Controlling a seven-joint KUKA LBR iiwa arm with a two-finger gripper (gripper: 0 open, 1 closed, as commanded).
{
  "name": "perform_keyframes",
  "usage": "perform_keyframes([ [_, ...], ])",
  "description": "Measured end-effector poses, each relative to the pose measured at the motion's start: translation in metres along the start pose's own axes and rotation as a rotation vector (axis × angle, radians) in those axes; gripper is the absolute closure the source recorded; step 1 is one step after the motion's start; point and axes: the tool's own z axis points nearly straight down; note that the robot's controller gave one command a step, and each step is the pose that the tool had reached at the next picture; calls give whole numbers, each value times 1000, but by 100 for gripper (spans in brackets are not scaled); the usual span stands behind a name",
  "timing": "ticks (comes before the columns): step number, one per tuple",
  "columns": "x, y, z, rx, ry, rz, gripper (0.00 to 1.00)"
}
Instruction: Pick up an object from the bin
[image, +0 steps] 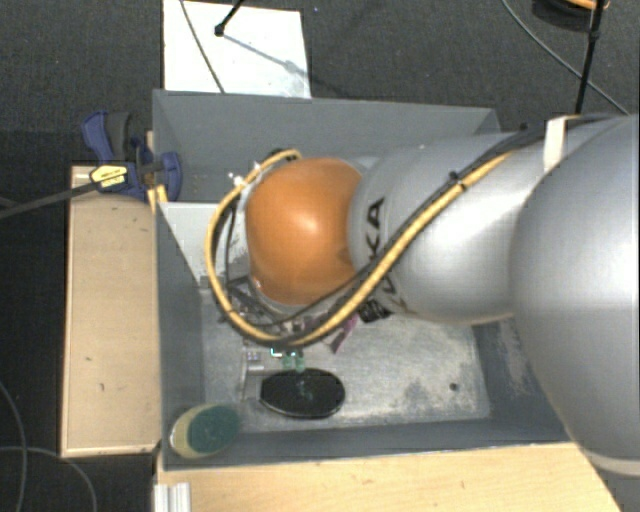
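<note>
Bin (185, 330) of grey metal, seen from above, with a speckled floor. In its left corner, against the wall that runs along the bottom of the view, sits a round green thing (205, 430) with a pale rim, lying flat and apart from everything else. To the right of it, near that same wall and left of its middle, lies a black oval disc (302, 392), flat on the floor. The gripper (278, 360) hangs just above the disc's upper left edge, pointing down at the floor; from here I cannot tell whether it touches the disc. Most of the gripper is hidden under the wrist, so I cannot tell how far it is open or whether it has hold of anything. Above it swells the orange cover (300, 240) on the wrist, dome-shaped, over the left half of the bin. A yellow cable (215, 235) loops round the cover's left side, passes under it and runs up along the arm (470, 240). The arm itself, silver-grey and thick, comes in from the right over the bin's right wall and bends down steeply at the wrist, hiding the right part of the floor.
</note>
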Motion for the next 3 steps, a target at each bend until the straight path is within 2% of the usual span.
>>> perform_keyframes([
  [1, 0, -56, 107, 2, 0, -113, 0],
  [2, 14, -129, 108, 3, -3, -119, 0],
  [3, 13, -124, 107, -1, -6, -118, 100],
])
